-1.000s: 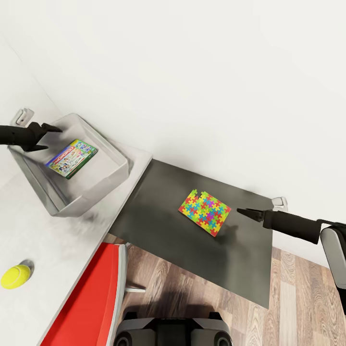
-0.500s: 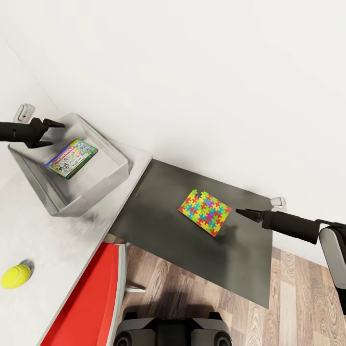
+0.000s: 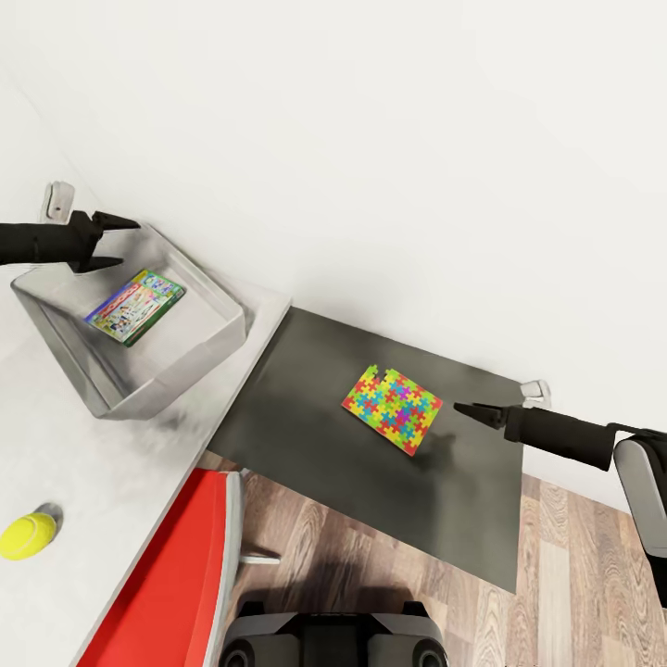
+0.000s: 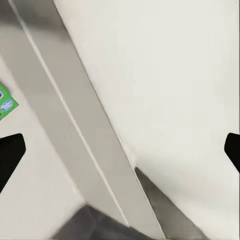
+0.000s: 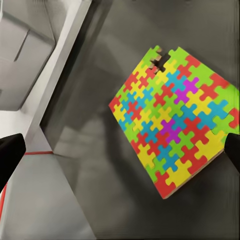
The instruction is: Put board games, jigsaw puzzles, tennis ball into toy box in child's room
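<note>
You are looking down at a plain white wall (image 3: 389, 139) running behind the desk. A wood-plank floor (image 3: 574, 574) is showing beyond the dark-grey wing (image 3: 296, 435), which is sitting lower than the light-grey desk top (image 3: 83, 500). A red chair (image 3: 176, 584) is standing tucked against the desk edge. Soft, even light is falling, casting faint shadows.

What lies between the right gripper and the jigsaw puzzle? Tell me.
Nothing but a bare stretch of the dark-grey table wing. In the head view the right gripper, held above the surface, points at the jigsaw puzzle, with no object between them.
</note>
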Robot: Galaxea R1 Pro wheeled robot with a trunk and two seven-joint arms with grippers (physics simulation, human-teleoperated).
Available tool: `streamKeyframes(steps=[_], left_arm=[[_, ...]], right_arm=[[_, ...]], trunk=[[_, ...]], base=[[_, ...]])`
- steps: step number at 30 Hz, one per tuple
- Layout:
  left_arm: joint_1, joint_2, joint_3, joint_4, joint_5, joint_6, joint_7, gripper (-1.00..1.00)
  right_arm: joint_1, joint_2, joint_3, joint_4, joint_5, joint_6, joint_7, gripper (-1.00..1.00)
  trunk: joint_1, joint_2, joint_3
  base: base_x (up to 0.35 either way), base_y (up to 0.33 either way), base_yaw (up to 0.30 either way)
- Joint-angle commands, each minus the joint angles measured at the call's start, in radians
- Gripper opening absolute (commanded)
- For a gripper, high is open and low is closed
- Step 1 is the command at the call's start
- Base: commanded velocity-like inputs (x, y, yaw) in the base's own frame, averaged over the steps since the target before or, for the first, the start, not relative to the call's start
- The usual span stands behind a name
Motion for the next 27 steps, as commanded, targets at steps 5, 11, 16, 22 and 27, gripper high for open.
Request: streamKeyframes(steps=[5, 11, 16, 22, 27], left_arm=[[0.027, -0.003, -0.006, -0.077, 0.045, 0.006, -0.011, 1.00], [0.083, -0.010, -0.008, -0.247, 0.166, 0.011, -0.004, 1.00], [0.137, -0.014, -0.008, -0.387, 0.255, 0.007, 0.009, 1.00], [0.206, -0.020, 0.003, -0.552, 0.354, 0.003, 0.060, 1.00], [0.261, -0.024, 0.039, -0.698, 0.455, 0.001, 0.214, 1.00]], right_arm=[[-0.001, -0.002, -0.001, 0.000, 0.004, 0.004, 0.006, 1.00], [-0.001, -0.004, -0.001, 0.000, 0.004, 0.004, 0.006, 1.00], [-0.001, -0.004, -0.002, 0.000, 0.004, 0.004, 0.006, 1.00], [-0.001, -0.003, -0.001, 0.000, 0.004, 0.004, 0.006, 1.00], [-0.001, 0.000, 0.000, 0.000, 0.004, 0.004, 0.006, 1.00]], trunk=[[0.001, -0.002, 0.000], [0.001, -0.002, 0.002], [0.001, -0.002, 0.004], [0.001, -0.002, 0.007], [0.001, -0.002, 0.007]], base=[[0.000, 0.000, -0.168], [0.000, 0.000, -0.230], [0.000, 0.000, -0.260], [-0.067, 0.000, -0.243], [-0.254, -0.016, -0.076]])
